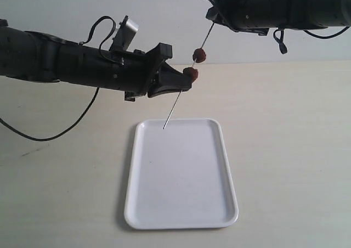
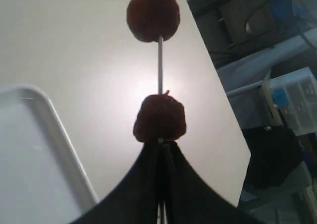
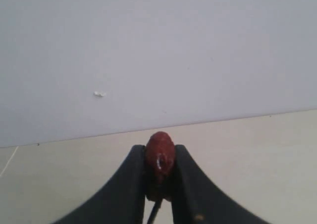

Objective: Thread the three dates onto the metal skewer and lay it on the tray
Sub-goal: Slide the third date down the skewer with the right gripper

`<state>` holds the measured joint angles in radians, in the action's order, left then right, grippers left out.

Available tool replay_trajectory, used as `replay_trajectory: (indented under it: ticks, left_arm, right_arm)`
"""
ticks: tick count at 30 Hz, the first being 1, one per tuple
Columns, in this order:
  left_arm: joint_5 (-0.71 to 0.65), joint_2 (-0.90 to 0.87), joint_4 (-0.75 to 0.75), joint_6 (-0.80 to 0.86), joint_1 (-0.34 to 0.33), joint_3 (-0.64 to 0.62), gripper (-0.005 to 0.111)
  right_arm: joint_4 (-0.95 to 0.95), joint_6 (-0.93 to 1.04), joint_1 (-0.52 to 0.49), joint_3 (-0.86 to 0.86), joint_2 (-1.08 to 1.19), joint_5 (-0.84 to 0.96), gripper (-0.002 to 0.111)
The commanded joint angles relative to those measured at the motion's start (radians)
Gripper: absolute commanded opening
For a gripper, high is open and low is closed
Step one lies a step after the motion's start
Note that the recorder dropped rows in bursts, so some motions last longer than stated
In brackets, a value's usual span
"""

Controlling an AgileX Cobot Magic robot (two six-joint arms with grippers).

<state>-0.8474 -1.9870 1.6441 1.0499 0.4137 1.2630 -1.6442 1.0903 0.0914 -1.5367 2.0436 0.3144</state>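
Note:
The metal skewer (image 1: 178, 101) hangs slanted above the table, its lower tip over the far end of the white tray (image 1: 181, 176). My left gripper (image 1: 185, 80) is shut on the skewer (image 2: 160, 65) just below one date (image 2: 159, 124), which touches its fingertips. A second date (image 2: 152, 17) sits higher on the rod; both dates show in the exterior view, the lower (image 1: 190, 73) and the upper (image 1: 199, 54). My right gripper (image 1: 213, 15) is at the skewer's upper end. In the right wrist view that gripper (image 3: 160, 150) is shut on the third date (image 3: 159, 159), with the rod's dark line under it.
The tray's rim (image 2: 54, 130) lies below and beside the left gripper. Beige tabletop (image 1: 285, 138) surrounds the tray, with a white wall behind. A black cable (image 1: 60, 130) loops down from the left arm above the table.

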Motion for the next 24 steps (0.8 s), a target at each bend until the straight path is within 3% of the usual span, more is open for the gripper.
replay_trajectory:
  ticks: [1,14,24]
  left_arm:
    - [0.032,0.006,0.100,0.019,0.003,0.008,0.000]
    - [0.122,0.006,0.100,0.015,0.007,0.031,0.000]
    - [0.146,0.006,0.100,0.034,0.007,0.136,0.000]
  right_arm:
    - [-0.025,0.047,0.002,-0.005,-0.006,0.026,0.013]
    - [-0.049,0.070,0.002,-0.005,-0.006,0.072,0.012]
    - [-0.046,0.072,0.002,-0.005,-0.006,0.136,0.012]
